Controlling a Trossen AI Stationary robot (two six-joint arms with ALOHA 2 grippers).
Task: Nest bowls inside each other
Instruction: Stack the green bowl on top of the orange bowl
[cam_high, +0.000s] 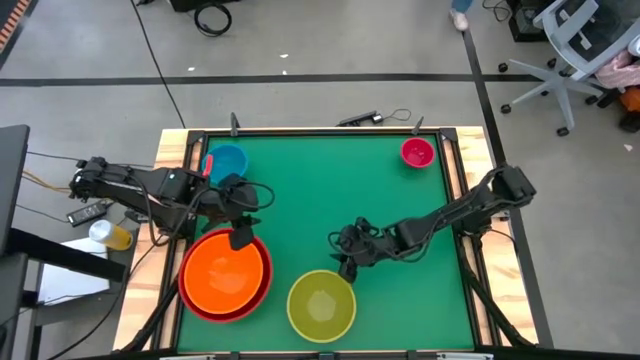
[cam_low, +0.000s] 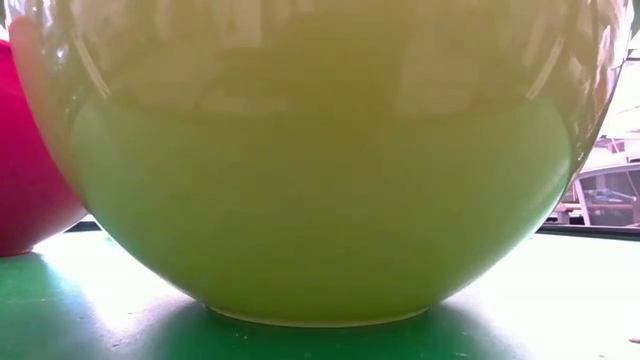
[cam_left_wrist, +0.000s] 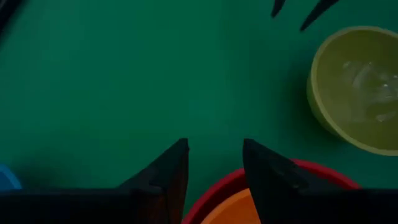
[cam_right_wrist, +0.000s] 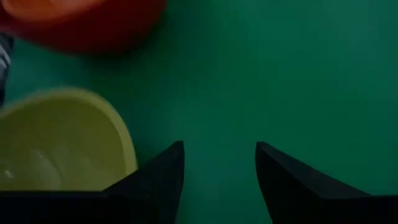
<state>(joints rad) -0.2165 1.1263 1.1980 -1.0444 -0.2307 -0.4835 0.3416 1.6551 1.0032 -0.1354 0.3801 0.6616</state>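
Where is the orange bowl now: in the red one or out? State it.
In. The orange bowl sits inside the red bowl, whose rim rings it.

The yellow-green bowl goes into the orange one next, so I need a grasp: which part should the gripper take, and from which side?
Probably the rim of the yellow-green bowl, pinched from above with one finger inside and one outside. It sits upright and open, and its round wall looks too wide to span. The rim arc nearest the open right gripper suits best. The orange bowl already sits in the red bowl.
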